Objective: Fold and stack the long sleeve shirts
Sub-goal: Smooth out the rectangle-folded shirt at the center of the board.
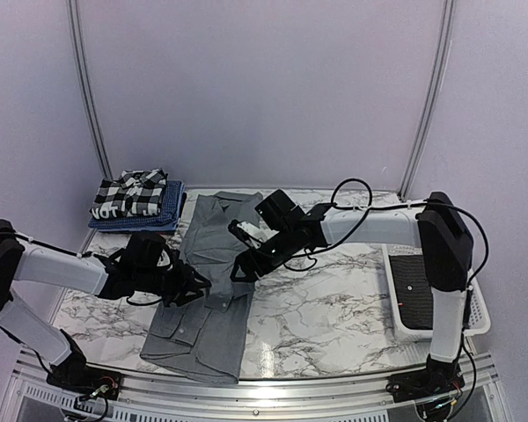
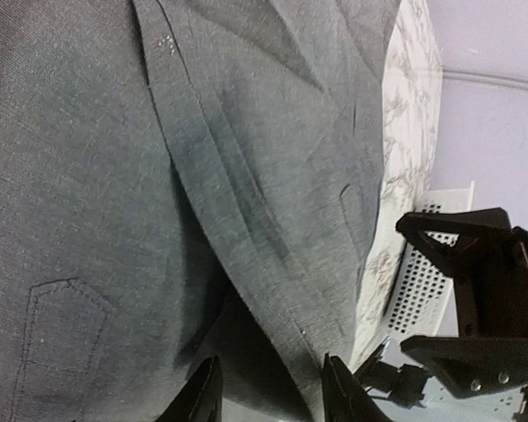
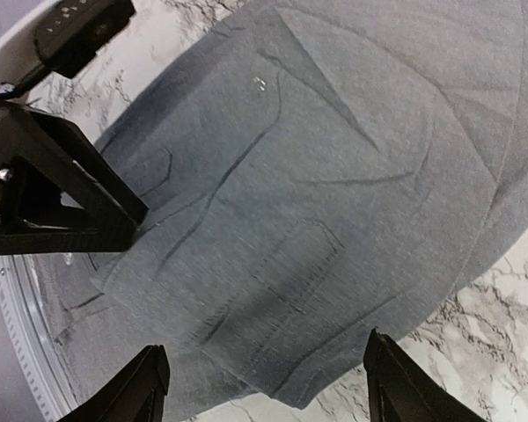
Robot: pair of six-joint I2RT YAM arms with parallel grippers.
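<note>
Left wrist: left tool (image 2: 271, 391) part-open over grey shirt (image 2: 88, 176); right tool (image 3: 264, 374) wide open above it.

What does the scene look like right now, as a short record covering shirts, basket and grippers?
grey shirt: lying lengthwise on the table, not yet stacked
stack: folded checked shirt on top of blue shirt, far left corner
basket: right edge of table, something dark inside
left gripper: jaws apart, low over the grey shirt's left side
right gripper: open, over the grey shirt's middle, holding nothing
</note>
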